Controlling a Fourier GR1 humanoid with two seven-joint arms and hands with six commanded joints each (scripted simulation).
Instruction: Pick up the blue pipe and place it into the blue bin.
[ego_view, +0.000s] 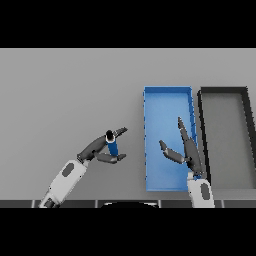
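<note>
Table: matt grey, smooth, no texture. Blue bin: flat matt blue, looks like plastic. Black bin: matt dark walls, grey floor. Blue pipe: smooth blue (dark end cap), slight sheen. Arm shells white, smooth; hands dark matt.

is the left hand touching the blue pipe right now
Not touching. In the head view the left hand has its fingers and thumb spread open round the upright blue pipe, with a gap showing between them.

Two white forearms with grey oval panels end in a dark left hand and right hand with slender fingers.
</note>
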